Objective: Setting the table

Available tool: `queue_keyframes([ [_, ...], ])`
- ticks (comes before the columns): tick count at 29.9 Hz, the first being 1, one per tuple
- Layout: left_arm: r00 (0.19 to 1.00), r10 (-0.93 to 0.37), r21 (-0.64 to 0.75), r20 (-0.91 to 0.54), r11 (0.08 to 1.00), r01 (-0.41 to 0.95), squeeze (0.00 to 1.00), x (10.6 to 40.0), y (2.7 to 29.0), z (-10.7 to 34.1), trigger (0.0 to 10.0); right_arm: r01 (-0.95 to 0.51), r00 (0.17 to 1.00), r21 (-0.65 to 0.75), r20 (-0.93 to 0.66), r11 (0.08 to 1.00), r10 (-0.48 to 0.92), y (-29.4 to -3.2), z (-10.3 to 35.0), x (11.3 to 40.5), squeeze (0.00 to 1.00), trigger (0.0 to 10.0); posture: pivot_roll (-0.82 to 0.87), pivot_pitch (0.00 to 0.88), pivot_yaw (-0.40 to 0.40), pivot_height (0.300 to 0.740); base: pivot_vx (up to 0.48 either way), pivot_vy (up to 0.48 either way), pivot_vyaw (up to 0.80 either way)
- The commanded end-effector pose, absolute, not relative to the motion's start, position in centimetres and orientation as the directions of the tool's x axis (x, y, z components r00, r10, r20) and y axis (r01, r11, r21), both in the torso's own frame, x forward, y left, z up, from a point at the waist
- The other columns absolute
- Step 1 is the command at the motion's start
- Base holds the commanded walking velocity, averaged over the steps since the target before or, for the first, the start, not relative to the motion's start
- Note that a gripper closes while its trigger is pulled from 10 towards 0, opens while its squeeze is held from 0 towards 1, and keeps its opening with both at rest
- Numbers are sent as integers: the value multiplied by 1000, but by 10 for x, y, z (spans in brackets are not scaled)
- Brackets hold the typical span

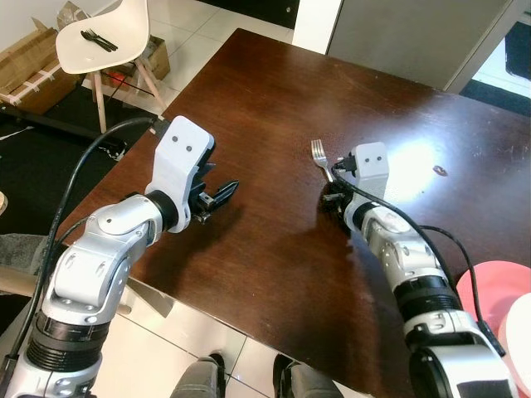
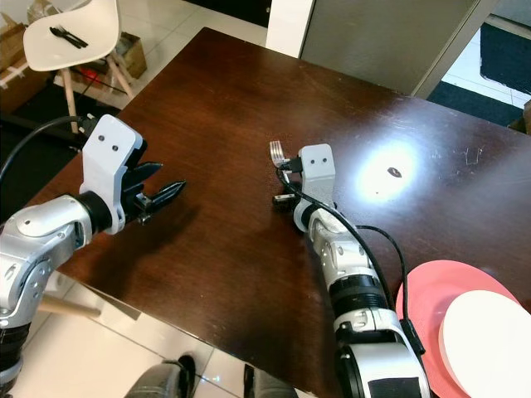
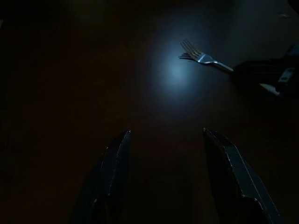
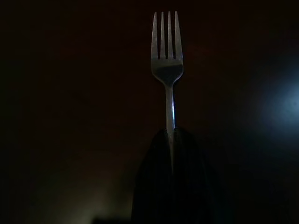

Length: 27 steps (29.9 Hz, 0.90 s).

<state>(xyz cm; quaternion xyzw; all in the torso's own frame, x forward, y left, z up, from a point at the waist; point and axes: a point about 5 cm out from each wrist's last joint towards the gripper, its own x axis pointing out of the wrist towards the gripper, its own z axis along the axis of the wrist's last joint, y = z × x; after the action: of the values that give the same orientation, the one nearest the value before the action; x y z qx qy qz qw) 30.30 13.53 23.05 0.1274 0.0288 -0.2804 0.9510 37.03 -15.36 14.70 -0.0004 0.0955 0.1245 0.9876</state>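
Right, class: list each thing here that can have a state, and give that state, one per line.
Fork: gripped by its handle, tines pointing away.
Right gripper: jaws shut on the fork, low over the table.
Left gripper: jaws open, empty.
Plates: white one stacked on the red one at the table's edge.

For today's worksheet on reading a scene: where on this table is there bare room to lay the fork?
Bare wood lies between the left gripper and the fork held in the right gripper, and beyond both toward the far edge. The table is mostly bare near the red plate.
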Motion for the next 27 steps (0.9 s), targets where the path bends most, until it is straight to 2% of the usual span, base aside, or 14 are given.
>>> queue_keyframes([
  [1, 834, -533, 228, -141, 802, 551, 0, 305, 132, 226, 10000, -288, 935, 62, -197, 956, 295, -146, 140, 364, 0, 0, 59, 131, 27, 740, 0, 0, 0],
  [3, 835, -533, 228, -140, 803, 550, 0, 305, 132, 226, 10000, -326, 932, 77, -140, 942, 334, -141, 149, 363, 0, 0, 59, 126, 27, 740, 0, 0, 0],
  [6, 844, -520, 225, -133, 813, 537, 0, 306, 132, 225, 10000, -428, 903, 89, 76, 899, 422, -130, 182, 354, 0, 0, 57, 116, 26, 740, 0, 0, 0],
  [7, 858, -498, 223, -123, 829, 513, 0, 307, 133, 225, 10000, -460, 877, 111, 212, 881, 431, -127, 205, 346, 0, 10000, 53, 110, 28, 740, 0, 0, 0],
  [11, 880, -462, 220, -109, 852, 475, 0, 309, 137, 225, 10000, -475, 849, 143, 332, 868, 410, -126, 228, 335, 0, 10000, 46, 103, 30, 740, 0, 0, 0],
  [13, 915, -399, 215, -68, 889, 404, 0, 309, 144, 227, 10000, -452, 835, 111, 401, 885, 376, -120, 239, 321, 0, 10000, 30, 91, 40, 740, 0, 0, 0],
  [18, 945, -325, 208, -30, 923, 324, 0, 307, 154, 229, 10000, -414, 841, 94, 419, 905, 342, -113, 235, 307, 0, 10000, 21, 86, 44, 740, 0, 0, 0],
  [20, 953, -301, 201, -21, 933, 299, 0, 304, 158, 228, 10000, -383, 861, 91, 396, 919, 319, -111, 223, 301, 0, 10000, 5, 84, 49, 740, 0, 0, 0],
  [25, 964, -263, 180, -28, 948, 263, 0, 293, 162, 215, 10000, -258, 951, 88, 199, 962, 237, -117, 165, 283, 0, 10000, -13, 83, 54, 740, 0, 0, 0],
  [27, 966, -257, 179, -29, 949, 258, 0, 293, 161, 214, 10000, -251, 956, 91, 181, 964, 232, -118, 162, 281, 0, 10000, -18, 81, 53, 740, 0, 0, 0],
])
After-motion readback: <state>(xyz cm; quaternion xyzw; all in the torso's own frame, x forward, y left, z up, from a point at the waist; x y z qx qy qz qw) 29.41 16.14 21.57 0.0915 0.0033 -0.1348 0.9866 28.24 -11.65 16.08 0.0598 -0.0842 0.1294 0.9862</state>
